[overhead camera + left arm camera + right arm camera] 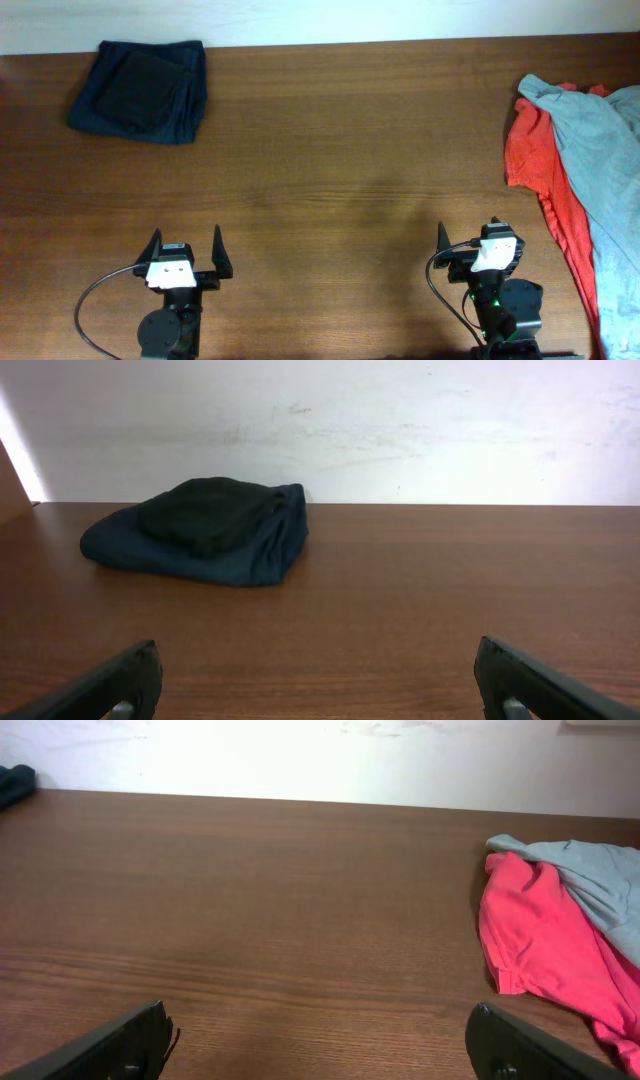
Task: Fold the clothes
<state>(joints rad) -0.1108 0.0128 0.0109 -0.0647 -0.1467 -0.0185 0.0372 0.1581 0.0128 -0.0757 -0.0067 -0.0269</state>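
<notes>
Both pincers sit empty at the near edge of the table (340, 150). The left pincer (186, 240) has its jaws spread wide, and the right pincer (320, 1038) has its jaws just as wide. Neither touches any cloth.

We see two dark garments, a blackish one on a navy one (140, 90), lying in a compact folded bundle at the far left corner, close to the wall. We judge that bundle to be finished. It looks a little rounded at its edges rather than crisp, but it is plainly gathered into a stack.

What is left lies at the right edge of the table: a pale grey-teal T-shirt (610, 150) draped loosely over a red T-shirt (530, 150). The two overlap in one crumpled heap, and part of it runs out of the overhead view. Neither is spread flat and no fold shows in either.

So we place the task at a middle stage, with perhaps two garments done and two to go. The grey-teal shirt lies on top, so we expect it to come off the heap first. The right pincer is nearer to it, and the bare middle of the table offers room to lay it out.
</notes>
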